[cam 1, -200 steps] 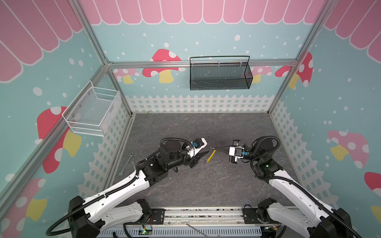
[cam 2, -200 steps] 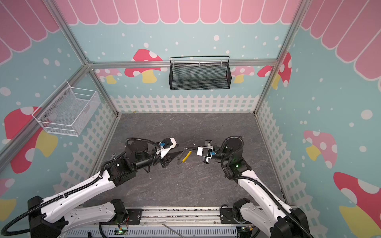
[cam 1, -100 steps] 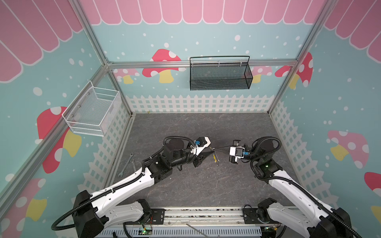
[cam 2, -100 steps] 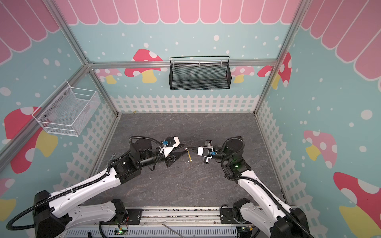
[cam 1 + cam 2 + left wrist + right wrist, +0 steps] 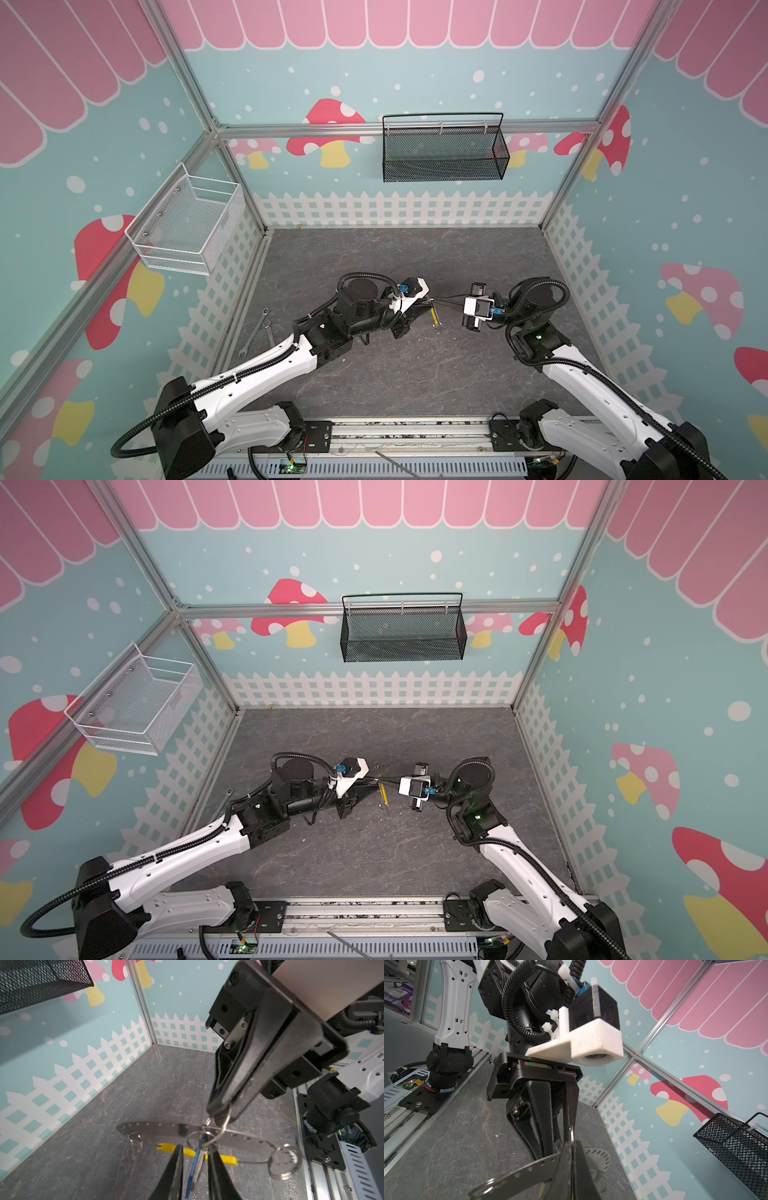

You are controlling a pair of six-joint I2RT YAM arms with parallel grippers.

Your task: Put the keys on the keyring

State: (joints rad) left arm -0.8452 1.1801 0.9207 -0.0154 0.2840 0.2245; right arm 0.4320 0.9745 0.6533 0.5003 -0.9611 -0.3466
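My right gripper (image 5: 220, 1118) is shut on a thin silver ring (image 5: 224, 1128) of the keyring, held above the floor mid-table. Its dotted strap (image 5: 158, 1128) and yellow segment (image 5: 166, 1147) hang below, and the yellow segment (image 5: 434, 318) also shows in a top view. A blue-headed key (image 5: 193, 1169) hangs at the rings and slants between my left gripper's (image 5: 196, 1147) fingers. They stand a narrow gap apart, and I cannot tell whether they press it. In both top views the left gripper (image 5: 427, 302) and right gripper (image 5: 435, 301) meet tip to tip. The right wrist view shows my right gripper (image 5: 572, 1145) closed on the ring, above the strap (image 5: 529, 1169).
Two silver wrenches (image 5: 254, 332) lie by the left fence. A black mesh basket (image 5: 442, 153) hangs on the back wall and a white wire basket (image 5: 187, 224) on the left wall. The rail (image 5: 415, 432) runs along the front edge.
My left gripper has moved right, up to the right gripper's tip, and its jaws have narrowed around the key. The yellow segment has swung to hang downward. The right arm has stayed put.
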